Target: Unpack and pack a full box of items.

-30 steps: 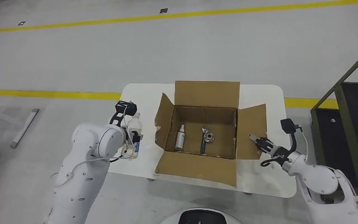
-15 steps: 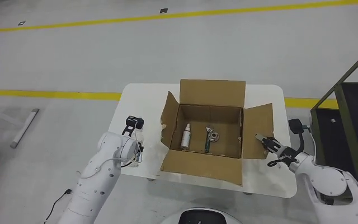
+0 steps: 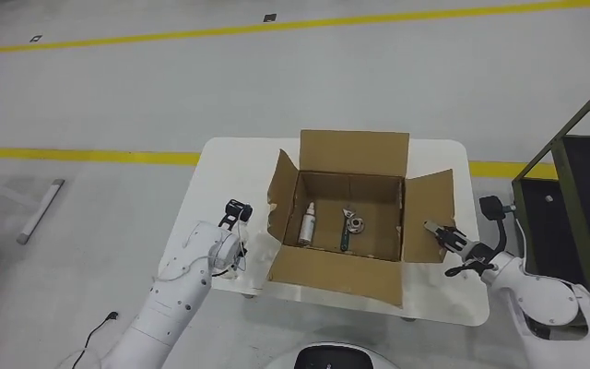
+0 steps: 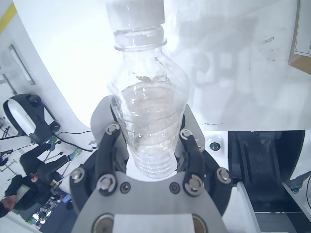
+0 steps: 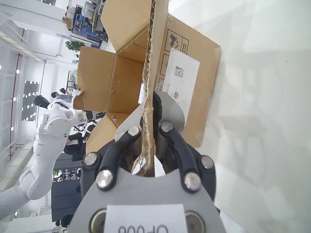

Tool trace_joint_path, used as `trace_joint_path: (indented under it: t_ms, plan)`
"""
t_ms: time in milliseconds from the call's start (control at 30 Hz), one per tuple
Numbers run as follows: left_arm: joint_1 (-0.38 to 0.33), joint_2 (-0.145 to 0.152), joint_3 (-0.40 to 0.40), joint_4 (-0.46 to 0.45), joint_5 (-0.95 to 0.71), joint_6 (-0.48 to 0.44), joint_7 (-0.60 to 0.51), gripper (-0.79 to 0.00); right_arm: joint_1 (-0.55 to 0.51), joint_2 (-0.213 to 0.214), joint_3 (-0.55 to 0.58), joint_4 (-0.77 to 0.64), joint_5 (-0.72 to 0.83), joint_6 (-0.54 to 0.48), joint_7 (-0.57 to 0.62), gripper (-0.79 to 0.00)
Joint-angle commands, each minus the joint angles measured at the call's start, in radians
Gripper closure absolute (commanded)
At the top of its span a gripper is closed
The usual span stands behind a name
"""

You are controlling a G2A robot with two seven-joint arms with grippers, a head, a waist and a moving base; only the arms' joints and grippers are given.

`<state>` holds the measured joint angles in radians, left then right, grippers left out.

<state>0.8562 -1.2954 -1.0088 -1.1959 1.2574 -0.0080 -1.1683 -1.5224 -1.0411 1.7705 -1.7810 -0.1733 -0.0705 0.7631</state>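
An open cardboard box [image 3: 350, 267] stands mid-table on the white table [image 3: 230, 166]. Inside it lie a white spray bottle [image 3: 307, 224], a green-handled tool [image 3: 344, 236] and a small metal part [image 3: 356, 222]. My left gripper [image 3: 236, 251] sits over the table's front left edge, left of the box, shut on a clear plastic bottle [image 4: 145, 90] with a white cap; the fingers [image 4: 107, 122] clamp its ribbed body. My right gripper [image 3: 437, 231] is shut on the edge of the box's right flap [image 5: 151, 49], the cardboard running between its fingers [image 5: 158, 103].
A dark metal rack [image 3: 553, 194] stands beyond the table's right end. Bare table lies left of the box and along the front right. Yellow floor lines [image 3: 92, 155] run behind the table.
My left arm has swung in toward the box and down to the front left edge with the bottle. The box has slid slightly right, with the right gripper holding its flap.
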Motion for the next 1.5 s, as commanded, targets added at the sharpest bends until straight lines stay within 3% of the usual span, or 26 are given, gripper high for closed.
trace_joint_path:
  t_ms: [0, 300, 367, 400, 467, 533, 567, 600, 633, 900, 1100, 1267, 1467]
  plan:
    - [-0.018, -0.007, 0.008, 0.050, -0.017, 0.006, 0.018, 0.000, -0.005, 0.001, 0.002, -0.001, 0.002, -0.001, -0.001, 0.000]
    - [-0.088, -0.038, 0.036, 0.230, -0.098, -0.008, 0.078, 0.000, -0.027, 0.005, 0.018, -0.013, 0.004, -0.004, -0.011, 0.000]
    - [-0.100, -0.044, 0.042, 0.257, -0.115, -0.007, 0.080, -0.080, -0.032, 0.005, 0.019, -0.022, 0.005, -0.005, -0.013, 0.000]
    - [-0.104, -0.047, 0.045, 0.269, -0.124, -0.009, 0.082, -0.157, -0.035, 0.005, 0.020, -0.024, 0.005, -0.004, -0.015, 0.000]
    - [-0.115, -0.053, 0.052, 0.293, -0.136, -0.012, 0.089, -0.166, -0.037, 0.006, 0.019, -0.028, 0.004, -0.004, -0.019, 0.000]
    - [-0.123, -0.058, 0.059, 0.313, -0.139, -0.014, 0.097, -0.329, -0.039, 0.006, 0.018, -0.030, 0.004, -0.004, -0.020, 0.000]
    - [-0.127, -0.060, 0.062, 0.322, -0.142, -0.014, 0.099, -0.603, -0.040, 0.006, 0.018, -0.031, 0.004, -0.004, -0.020, 0.000]
    - [-0.131, -0.063, 0.064, 0.329, -0.146, -0.015, 0.100, -0.720, -0.040, 0.007, 0.018, -0.032, 0.005, -0.003, -0.021, 0.000]
    - [-0.134, -0.065, 0.065, 0.337, -0.151, -0.015, 0.101, -0.785, -0.040, 0.007, 0.017, -0.032, 0.005, -0.003, -0.021, 0.000]
    - [-0.153, -0.075, 0.073, 0.366, -0.165, -0.019, 0.115, -0.785, -0.048, 0.009, 0.022, -0.035, 0.014, -0.003, -0.023, 0.000]
    - [-0.145, -0.065, 0.041, 0.314, -0.167, -0.016, 0.113, -0.785, -0.037, 0.013, 0.020, -0.027, 0.032, -0.029, 0.002, 0.000]
    - [-0.113, -0.040, -0.032, 0.172, -0.200, -0.042, 0.056, -0.785, 0.003, 0.025, 0.027, -0.006, -0.006, -0.091, 0.096, 0.000]
    - [-0.034, -0.004, -0.132, -0.076, -0.201, -0.049, -0.045, -0.785, 0.045, 0.037, 0.026, 0.019, -0.022, -0.142, 0.170, 0.000]
